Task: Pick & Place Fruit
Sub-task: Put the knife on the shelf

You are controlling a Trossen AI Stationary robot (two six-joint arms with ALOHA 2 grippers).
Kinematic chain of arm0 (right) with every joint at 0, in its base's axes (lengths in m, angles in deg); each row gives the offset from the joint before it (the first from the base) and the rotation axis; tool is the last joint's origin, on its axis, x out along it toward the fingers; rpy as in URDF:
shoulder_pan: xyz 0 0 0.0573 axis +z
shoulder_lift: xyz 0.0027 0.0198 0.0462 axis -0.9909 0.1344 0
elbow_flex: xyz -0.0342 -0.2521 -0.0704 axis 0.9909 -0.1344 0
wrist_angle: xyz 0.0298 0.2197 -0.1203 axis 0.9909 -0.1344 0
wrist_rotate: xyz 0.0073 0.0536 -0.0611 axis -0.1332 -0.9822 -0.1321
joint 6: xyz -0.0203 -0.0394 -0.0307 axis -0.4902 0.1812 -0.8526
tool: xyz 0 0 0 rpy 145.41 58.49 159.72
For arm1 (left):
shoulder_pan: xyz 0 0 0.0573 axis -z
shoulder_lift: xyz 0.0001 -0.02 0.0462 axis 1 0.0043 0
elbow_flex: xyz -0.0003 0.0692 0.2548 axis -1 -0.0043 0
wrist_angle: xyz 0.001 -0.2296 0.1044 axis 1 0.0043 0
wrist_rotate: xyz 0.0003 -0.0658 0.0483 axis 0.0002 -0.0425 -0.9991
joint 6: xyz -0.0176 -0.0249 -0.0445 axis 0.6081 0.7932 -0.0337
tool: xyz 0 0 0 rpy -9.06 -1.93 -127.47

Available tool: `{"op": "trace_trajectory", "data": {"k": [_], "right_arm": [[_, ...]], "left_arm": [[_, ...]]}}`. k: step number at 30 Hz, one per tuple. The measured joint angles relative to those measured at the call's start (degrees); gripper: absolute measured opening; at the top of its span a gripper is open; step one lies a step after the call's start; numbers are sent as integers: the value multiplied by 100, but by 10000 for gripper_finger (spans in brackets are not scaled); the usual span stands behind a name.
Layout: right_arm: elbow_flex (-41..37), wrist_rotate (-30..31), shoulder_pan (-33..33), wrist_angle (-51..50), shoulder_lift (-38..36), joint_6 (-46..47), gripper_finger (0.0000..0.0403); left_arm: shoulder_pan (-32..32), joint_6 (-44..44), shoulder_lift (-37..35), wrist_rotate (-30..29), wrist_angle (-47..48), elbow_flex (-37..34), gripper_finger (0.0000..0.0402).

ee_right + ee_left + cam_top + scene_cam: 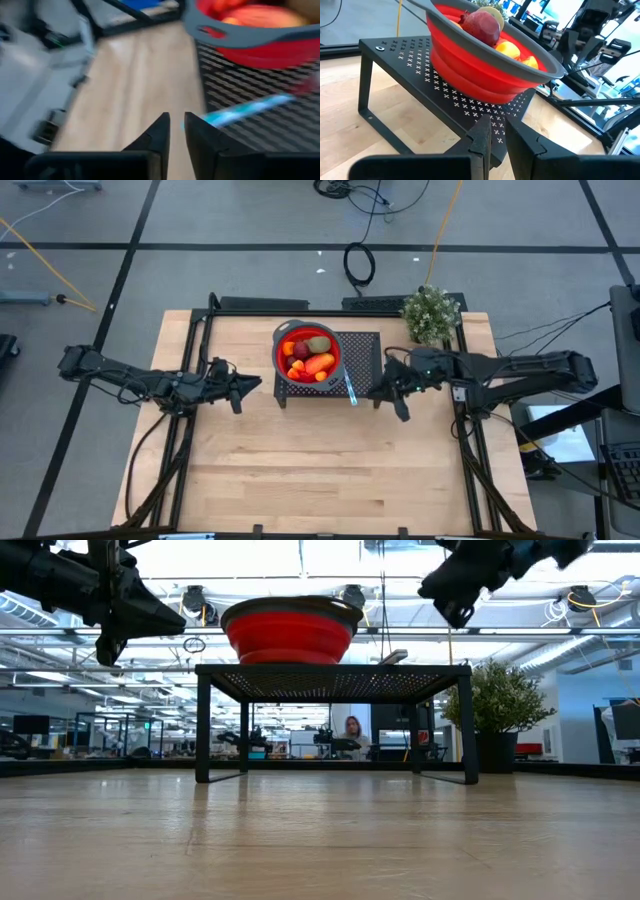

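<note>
The fruit (311,358) lies heaped in a round red bowl with a grey rim (281,340): a dark red piece (482,26), a green-brown one (318,344) and orange ones (320,365). The bowl stands on a black perforated stand (365,350) at the table's far middle. My left gripper (250,385) hovers left of the stand, pointing at it, fingers almost together (496,131) with nothing between them. My right gripper (383,392) hovers at the stand's right edge, raised above the table, fingers likewise close together (177,122) and bare.
A knife (350,388) with a pale blue handle lies on the stand beside the bowl, close to my right gripper. A small potted plant (432,315) stands at the far right corner. Bare wooden tabletop (320,470) spreads over the near half.
</note>
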State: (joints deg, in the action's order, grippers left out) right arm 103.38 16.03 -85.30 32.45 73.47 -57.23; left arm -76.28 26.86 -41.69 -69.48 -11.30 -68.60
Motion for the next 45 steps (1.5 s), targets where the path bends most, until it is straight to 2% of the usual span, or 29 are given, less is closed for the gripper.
{"op": "trace_trajectory", "data": {"k": [3, 6, 9, 11, 18, 26, 30, 37, 45], "right_arm": [[611, 723, 120, -1085, 88, -265, 61], [1198, 1191, 232, -1931, 260, -257, 62], [1719, 1622, 327, -2548, 552, 149, 57], [1977, 1647, 349, -2914, 792, 481, 54], [2676, 1641, 352, -3239, 1552, 1369, 40], [3346, 2252, 643, -3781, 2103, 2426, 6], [3474, 2538, 805, -3970, 2263, 3124, 1], [3472, 2638, 810, -4161, 2622, 4110, 0], [3463, 1934, 522, -4171, 2785, 4204, 0]], "left_arm": [[0, -2, 0, -1, -2, 0, 51], [0, -100, -2, -1, 0, 0, 51], [0, -374, -2, -19, 14, 0, 51], [0, -637, -1, -22, 6, 0, 51], [0, -1608, -21, -9, 11, 0, 51], [2, -1649, -61, 80, 607, 2, 51], [1, -1648, -66, 82, 699, 2, 51], [0, -1834, -92, 82, 767, 2, 51], [0, -1939, -94, 82, 762, 2, 51]]}}
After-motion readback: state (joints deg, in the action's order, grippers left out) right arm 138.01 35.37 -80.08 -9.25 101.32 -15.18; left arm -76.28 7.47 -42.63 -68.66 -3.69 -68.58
